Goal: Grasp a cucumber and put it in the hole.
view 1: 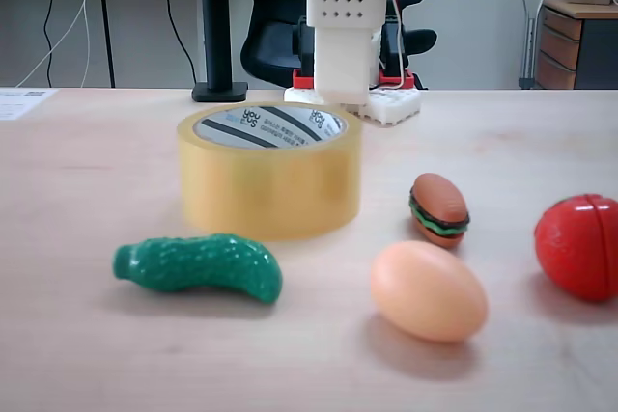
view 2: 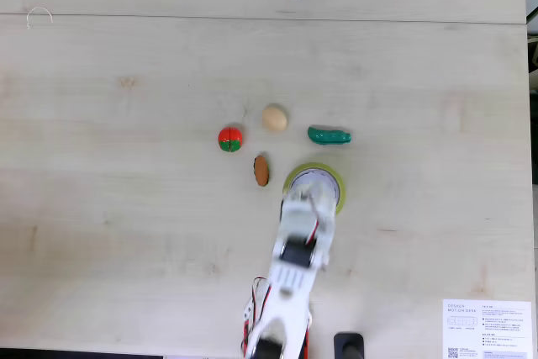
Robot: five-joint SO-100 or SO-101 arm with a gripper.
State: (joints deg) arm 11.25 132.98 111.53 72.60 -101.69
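Note:
The dark-green bumpy cucumber (view 1: 198, 265) lies on its side on the wooden table, in front of and slightly left of the yellow-tan tape roll (view 1: 270, 185). In the top-down fixed view the cucumber (view 2: 329, 135) sits just above the roll (view 2: 336, 187). The hole (view 1: 270, 127) faces up, showing its white striped core, with nothing inside. The white arm (view 1: 343, 45) stands behind the roll. From above, my gripper (view 2: 304, 199) hangs over the roll's lower-left rim and partly covers the hole (view 2: 319, 181). Its jaws are hidden under the arm's body.
A peach egg (view 1: 428, 290), a toy burger (view 1: 439, 209) and a red tomato (view 1: 579, 245) lie to the right of the roll in the low fixed view. A black post (view 1: 217, 26) stands at the back. A printed sheet (view 2: 486, 329) lies near the table's corner.

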